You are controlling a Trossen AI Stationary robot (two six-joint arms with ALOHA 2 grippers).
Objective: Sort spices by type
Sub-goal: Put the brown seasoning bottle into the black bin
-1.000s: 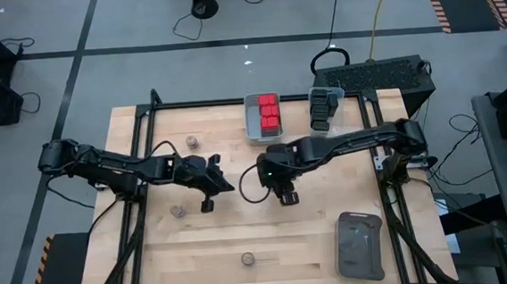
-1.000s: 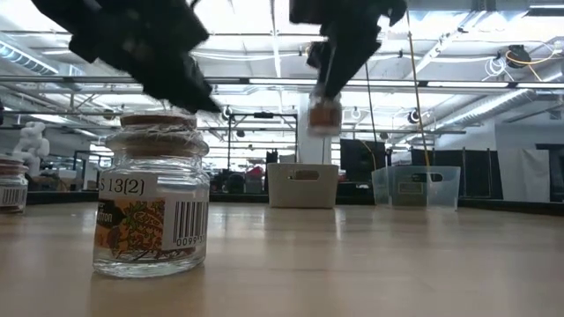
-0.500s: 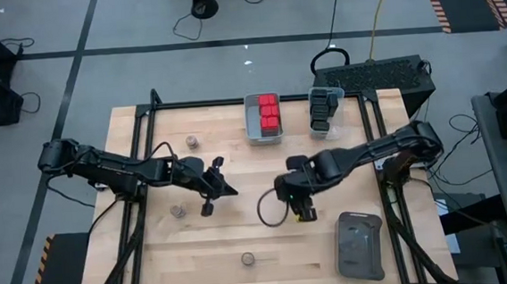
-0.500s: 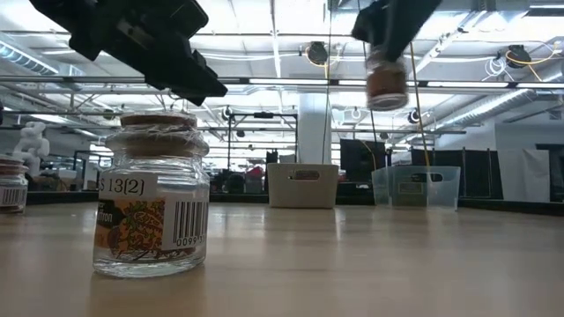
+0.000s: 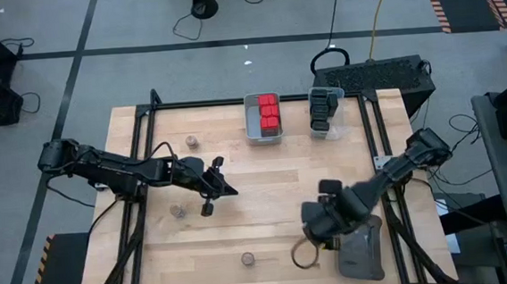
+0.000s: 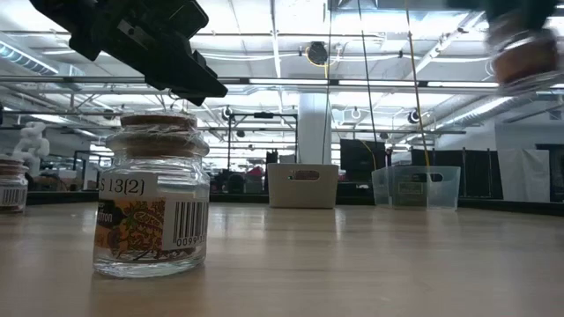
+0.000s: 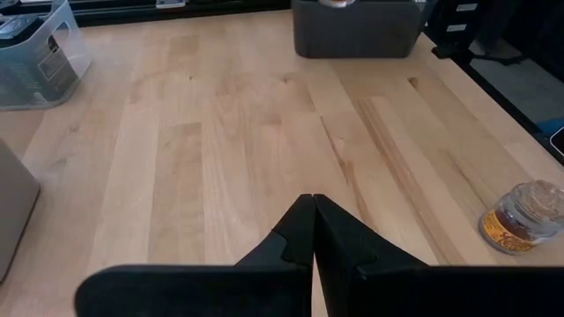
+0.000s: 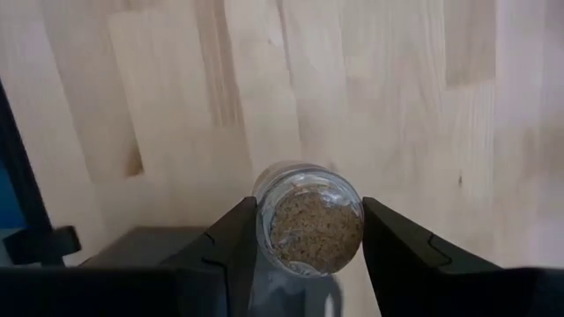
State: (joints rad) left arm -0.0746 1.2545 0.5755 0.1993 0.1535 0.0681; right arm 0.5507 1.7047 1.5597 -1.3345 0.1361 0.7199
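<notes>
Overhead, the right gripper (image 5: 324,233) sits toward 5 o'clock on the bench (image 5: 238,174), just beside the flat dark tray (image 5: 361,251); what it carries is hidden there. Its wrist view settles that: the jaws clamp a round jar (image 8: 308,224) with a cork top, held above the wood. From bench level the same jar (image 6: 520,53) shows blurred, high at the upper right.

The left gripper (image 5: 214,188) hangs left of centre, jaws pressed together with nothing between them, as its wrist view (image 7: 314,231) shows plainly.

Three more cork-topped jars stand on the bench: one at 10 o'clock (image 5: 191,142), one just beside the left gripper (image 5: 177,211), one near the front edge at 6 o'clock (image 5: 247,260). The low view brings a jar (image 6: 154,198) up close with a barcode label, detail the overhead view cannot give.

At 12 o'clock, a grey bin (image 5: 262,117) holds red blocks (image 5: 269,114), and the clear bin (image 5: 325,112) beside it holds black ones (image 5: 322,107).
</notes>
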